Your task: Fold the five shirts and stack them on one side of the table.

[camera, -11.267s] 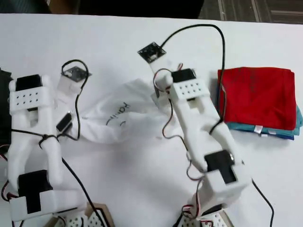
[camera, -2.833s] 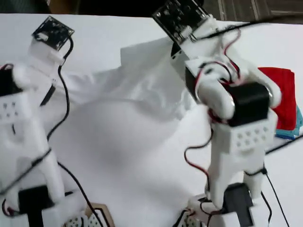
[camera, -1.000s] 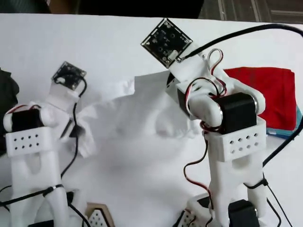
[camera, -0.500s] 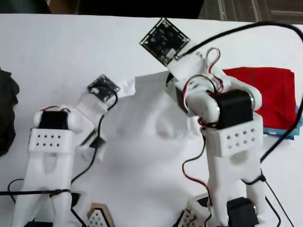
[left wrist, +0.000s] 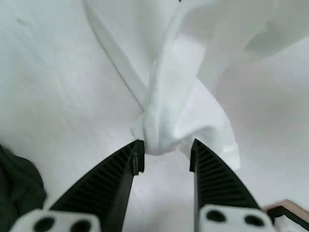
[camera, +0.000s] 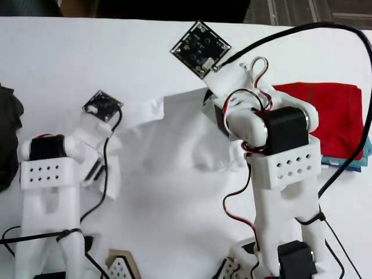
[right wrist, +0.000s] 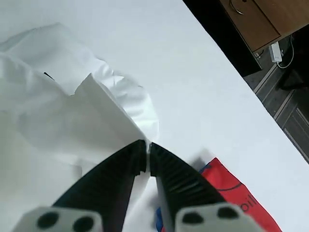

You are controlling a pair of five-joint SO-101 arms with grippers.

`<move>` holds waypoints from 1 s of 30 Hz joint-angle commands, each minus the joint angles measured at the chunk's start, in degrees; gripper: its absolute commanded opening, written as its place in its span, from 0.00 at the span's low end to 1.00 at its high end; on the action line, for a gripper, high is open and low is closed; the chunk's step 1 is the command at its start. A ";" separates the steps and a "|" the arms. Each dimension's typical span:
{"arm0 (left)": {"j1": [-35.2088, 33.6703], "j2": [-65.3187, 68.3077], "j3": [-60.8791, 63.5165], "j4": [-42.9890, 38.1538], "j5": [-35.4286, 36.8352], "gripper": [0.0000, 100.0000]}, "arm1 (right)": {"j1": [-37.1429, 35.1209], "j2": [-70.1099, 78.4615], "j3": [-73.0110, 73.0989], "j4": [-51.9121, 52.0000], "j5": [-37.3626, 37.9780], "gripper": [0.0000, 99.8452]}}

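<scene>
Both arms are white plastic: the left arm (camera: 49,192) and the right arm (camera: 288,174) each carry black motor blocks and a plate with rows of small round holes. A dark square circuit board (camera: 200,49) tops each wrist. Thin red wires (camera: 225,204) trail along the right arm (a thick black cable (camera: 314,24) too). The left gripper (left wrist: 165,154) and right gripper (right wrist: 147,150) have black ribbed fingers (left wrist: 116,179) on white bases.

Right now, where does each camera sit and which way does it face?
High view: fixed above the table, looking down; both arms show, with the white shirt between them.
Left wrist view: on the left arm, looking along the left claw, which pinches a bunch of the shirt.
Right wrist view: on the right arm, looking past the right claw, shut on the shirt's edge.
Shared: high and right wrist views both show the red shirt.
</scene>
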 commanded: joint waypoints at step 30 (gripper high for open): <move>-7.03 -5.80 -23.16 5.01 3.16 0.03 | 1.80 0.40 -4.31 -3.82 -0.53 0.02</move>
